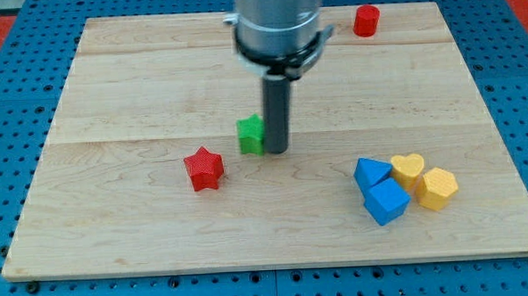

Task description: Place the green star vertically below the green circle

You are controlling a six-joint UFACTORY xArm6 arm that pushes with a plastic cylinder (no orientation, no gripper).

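A green block [250, 135] lies near the middle of the wooden board [109, 74]; its right side is hidden by my rod, so its shape is unclear, though it looks like the green star. My tip [276, 151] rests on the board right against the green block's right side. No green circle shows in the view; it may be hidden behind the arm.
A red star [203, 168] lies to the lower left of the green block. A red cylinder [366, 20] stands near the view's top right. At the lower right, two blue blocks [378, 189] touch a yellow heart [409, 168] and a yellow hexagon [439, 188].
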